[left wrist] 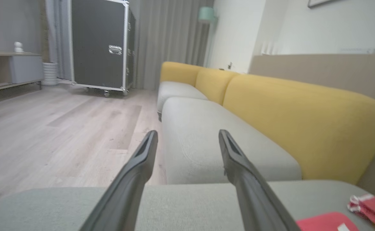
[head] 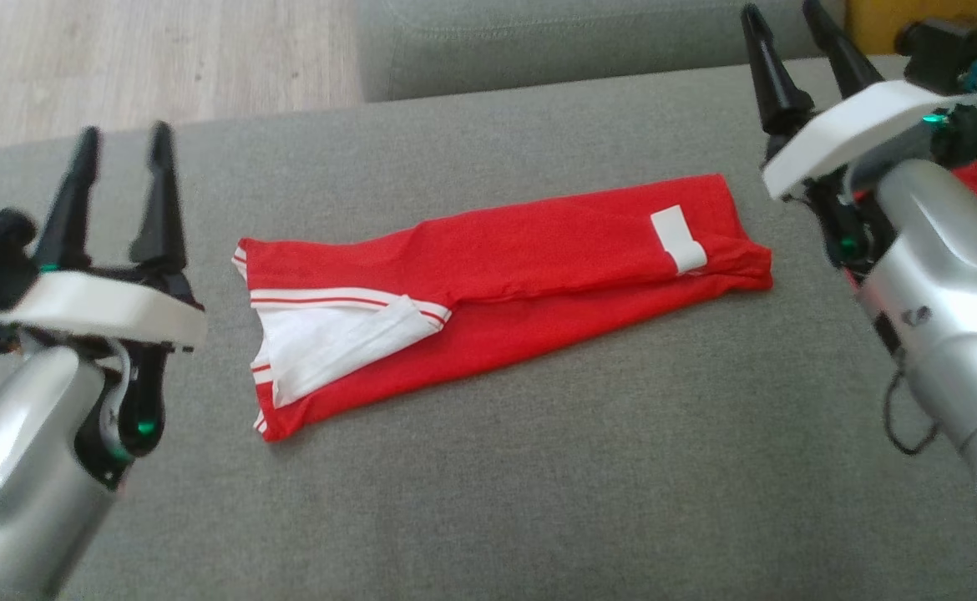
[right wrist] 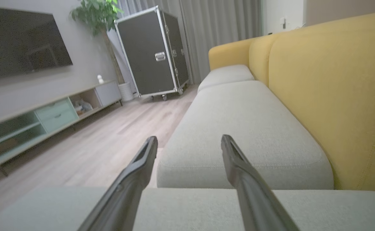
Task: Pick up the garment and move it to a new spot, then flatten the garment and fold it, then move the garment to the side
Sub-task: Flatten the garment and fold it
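— Where is the garment (head: pixel 497 275)?

— On the grey seat cushion (head: pixel 539 467), about midway between its near and far edges. It is a long, narrow red shape running from the cushion's left part to its right part, lying flat and apparently folded lengthwise.

— What about its ends?

— The left end has white stripes along its edge, and a flap is turned back there, baring white lining (head: pixel 330 342). Near the right end a small white patch (head: pixel 679 240) sits on the red cloth.

— And the left pincer (head: pixel 124 133)?

— It hangs over the cushion's left edge, well apart from the garment. Its two dark fingers are spread apart with nothing between them. The left wrist view shows the same wide gap at the left pincer (left wrist: pixel 188 134), and the garment's red corner (left wrist: pixel 325 221) at the bottom right.

— The right one?

— The right pincer (head: pixel 781 12) is up near the far right corner, fingers parted and empty, clear of the garment. The right wrist view also shows a wide gap at the right pincer (right wrist: pixel 189 138).

— Anything else red?

— A second red piece (left wrist: pixel 370 205) with white striping lies by the cushion's right edge, beside the yellow backrest (left wrist: pixel 303 122).
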